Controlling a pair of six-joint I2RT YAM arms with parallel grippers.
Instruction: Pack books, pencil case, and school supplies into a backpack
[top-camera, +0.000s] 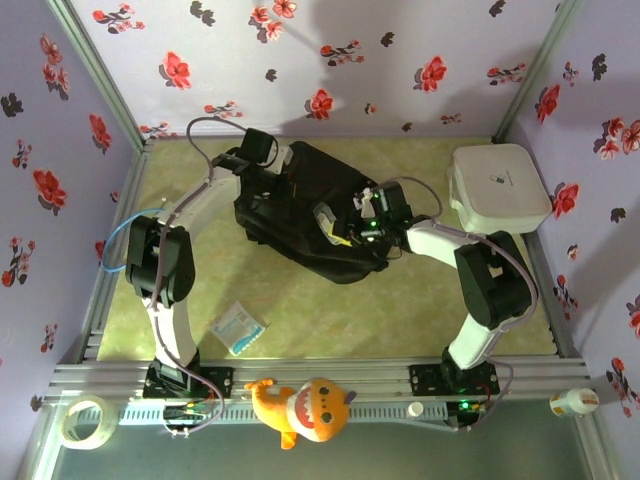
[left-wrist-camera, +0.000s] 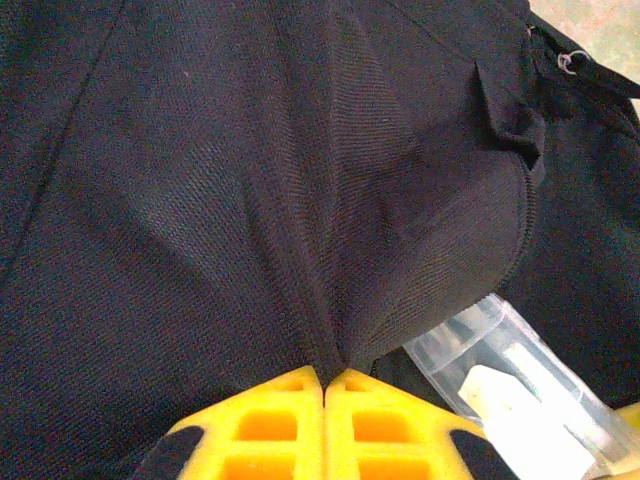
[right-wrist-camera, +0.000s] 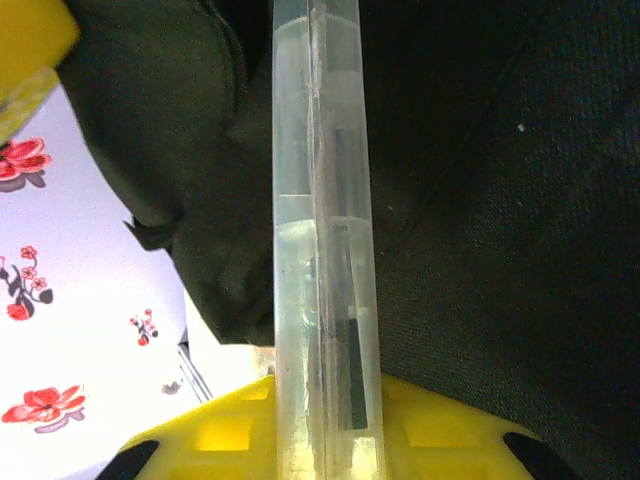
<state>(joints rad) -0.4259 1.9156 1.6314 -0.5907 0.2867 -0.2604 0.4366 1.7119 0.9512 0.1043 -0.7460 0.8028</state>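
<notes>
The black backpack (top-camera: 300, 215) lies mid-table with its opening toward the right arm. My left gripper (left-wrist-camera: 326, 385) is shut on a pinched fold of the backpack's fabric (left-wrist-camera: 300, 200) at its upper left part. My right gripper (right-wrist-camera: 325, 430) is shut on the clear pencil case (right-wrist-camera: 322, 250), which stands edge-on between the yellow fingers (right-wrist-camera: 440, 430) with dark and whitish contents showing through. In the top view the right gripper (top-camera: 362, 222) sits at the backpack's right side. The pencil case (left-wrist-camera: 520, 390) also shows beside the left gripper, by the fabric edge. The books are out of view.
A white rounded-square box (top-camera: 498, 185) stands at the back right. A flat pale blue-white packet (top-camera: 240, 327) lies on the mat near the left arm's base. An orange plush toy (top-camera: 300, 408), a tape roll (top-camera: 83, 420) and a small white bottle (top-camera: 573, 402) rest along the front rail.
</notes>
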